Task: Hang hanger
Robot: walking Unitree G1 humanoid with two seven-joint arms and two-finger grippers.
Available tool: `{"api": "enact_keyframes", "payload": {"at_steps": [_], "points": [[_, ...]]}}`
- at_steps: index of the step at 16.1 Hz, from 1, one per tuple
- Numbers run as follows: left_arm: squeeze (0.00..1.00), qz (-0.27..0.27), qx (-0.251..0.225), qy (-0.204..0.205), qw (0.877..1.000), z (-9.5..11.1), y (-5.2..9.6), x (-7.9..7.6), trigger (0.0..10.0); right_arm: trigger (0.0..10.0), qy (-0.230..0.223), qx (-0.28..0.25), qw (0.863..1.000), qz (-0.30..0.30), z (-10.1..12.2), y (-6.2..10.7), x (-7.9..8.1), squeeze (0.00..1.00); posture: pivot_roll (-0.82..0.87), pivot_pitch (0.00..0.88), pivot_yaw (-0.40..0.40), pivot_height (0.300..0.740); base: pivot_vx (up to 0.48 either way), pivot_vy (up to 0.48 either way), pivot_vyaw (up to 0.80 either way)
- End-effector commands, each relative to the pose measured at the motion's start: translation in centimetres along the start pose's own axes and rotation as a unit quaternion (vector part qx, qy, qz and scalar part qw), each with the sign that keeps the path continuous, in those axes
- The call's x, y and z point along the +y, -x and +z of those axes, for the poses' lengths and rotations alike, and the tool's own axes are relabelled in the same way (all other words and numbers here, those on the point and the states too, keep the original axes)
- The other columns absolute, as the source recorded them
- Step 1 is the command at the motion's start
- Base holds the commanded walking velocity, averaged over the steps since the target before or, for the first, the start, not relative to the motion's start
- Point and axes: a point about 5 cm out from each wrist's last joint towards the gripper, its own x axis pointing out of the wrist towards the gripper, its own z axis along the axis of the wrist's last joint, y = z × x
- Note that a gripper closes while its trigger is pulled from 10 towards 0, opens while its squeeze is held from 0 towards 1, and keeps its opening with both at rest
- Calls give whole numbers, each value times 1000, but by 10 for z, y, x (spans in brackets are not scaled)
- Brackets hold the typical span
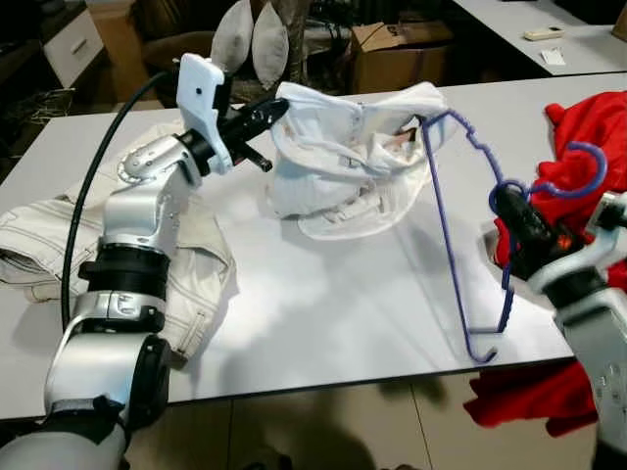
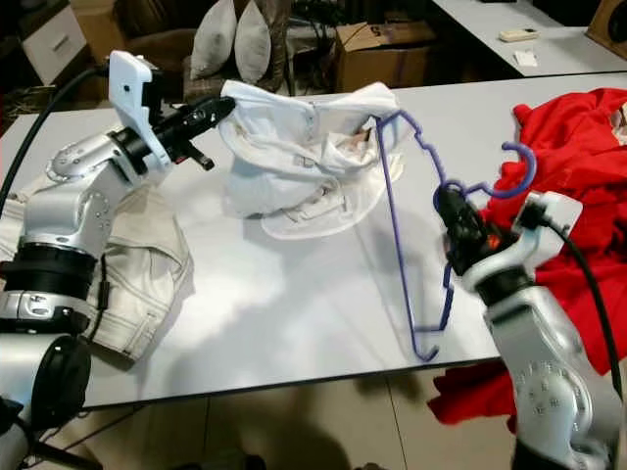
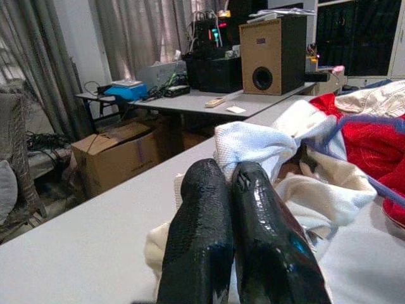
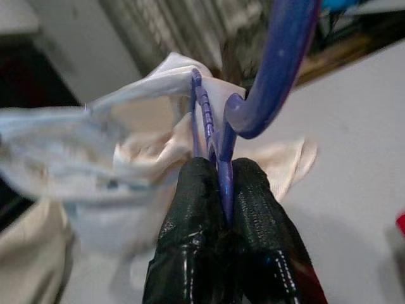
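One blue plastic hanger (image 1: 468, 245) is gripped near its hook between the clenched fingers of the right gripper (image 1: 509, 211), its far shoulder tucked into one white garment (image 1: 343, 157) bunched on the white table (image 1: 323, 304). That garment's edge is pinched in the closed left gripper (image 1: 269, 111). One cream jacket (image 1: 59, 245) lies beneath the left arm, and one red garment (image 1: 588, 137) lies behind the right gripper.

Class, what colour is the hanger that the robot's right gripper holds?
The hanger is purple-blue, clearest in the left eye view, pinched by the right gripper.
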Motion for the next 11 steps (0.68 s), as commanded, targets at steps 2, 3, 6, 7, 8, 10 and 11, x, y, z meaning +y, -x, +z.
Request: {"api": "enact_keyframes", "payload": {"at_steps": [2,3,6,7,8,10,11], "points": [[0,-6,18,-9,1000,-8,1,-7,0,10000,7,108,993,-44,-34,12,-9,0,-57,0,67,740,0,0,0],[0,-6,19,-9,1000,-9,2,-9,0,10000,0,113,992,-49,-35,13,-9,0,-58,0,68,740,0,0,0],[0,-6,19,-9,1000,-9,2,-9,0,10000,0,113,992,-49,-35,13,-9,0,-58,0,68,740,0,0,0],[0,-6,19,-9,1000,-9,2,-9,0,10000,0,113,992,-49,-35,13,-9,0,-58,0,68,740,0,0,0],[0,-6,19,-9,1000,-9,2,-9,0,10000,0,113,992,-49,-35,13,-9,0,-58,0,68,740,0,0,0],[0,-6,19,-9,1000,-9,2,-9,0,10000,0,113,992,-49,-35,13,-9,0,-58,0,68,740,0,0,0],[0,-6,19,-9,1000,-9,2,-9,0,10000,0,113,992,-49,-35,13,-9,0,-58,0,68,740,0,0,0]]}}
